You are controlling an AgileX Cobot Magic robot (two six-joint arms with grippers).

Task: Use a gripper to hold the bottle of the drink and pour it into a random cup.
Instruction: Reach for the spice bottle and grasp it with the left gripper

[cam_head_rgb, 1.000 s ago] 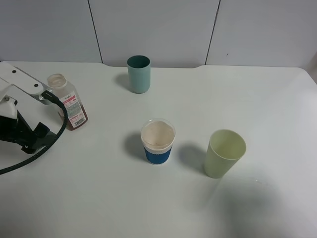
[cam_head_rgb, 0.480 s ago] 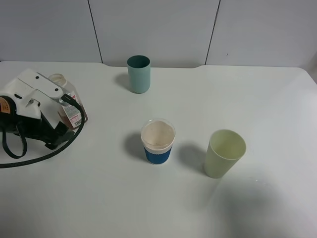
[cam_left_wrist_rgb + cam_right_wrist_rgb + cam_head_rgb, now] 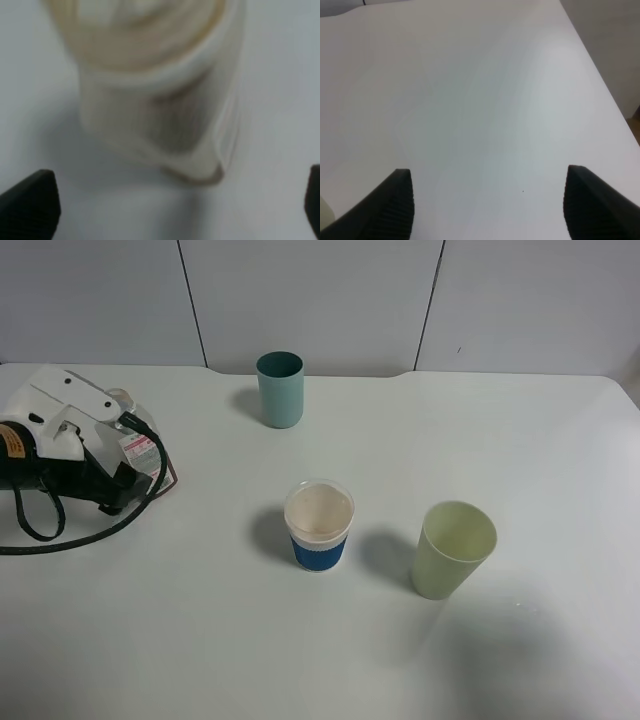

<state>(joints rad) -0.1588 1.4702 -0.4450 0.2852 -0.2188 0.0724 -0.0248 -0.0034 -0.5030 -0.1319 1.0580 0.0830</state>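
Checking in: where does the small squarish translucent plastic bottle with the white-and-red label sit against your fingers?

From my seat, the left wrist camera puts it right in front of the black-fingered left gripper, in line with the gap. Both black fingertips stand at the far edges of that view, spread wide, and neither touches the plastic. I have hold of nothing there.

And from above?

My arm's white bracket covers much of the bottle at the left side of the white table. Only the label and part of the wide round neck show past it.

What is in the containers?

A brown, tea-coloured drink shows dimly through the bottle wall. The close view is blurred, so I cannot tell its level. The tall, straight-sided teal-green plastic cup stands near the back edge, well apart from the bottle. Its inside is dark, and I cannot tell whether it holds anything. The short blue-and-white cup sits mid-table with a pale inside, and the pale yellow-green tapered cup stands near it on the right. I cannot make out contents in either.

Your other arm?

The black-fingered right gripper hangs over the table top, fingers far apart, gripping nothing.
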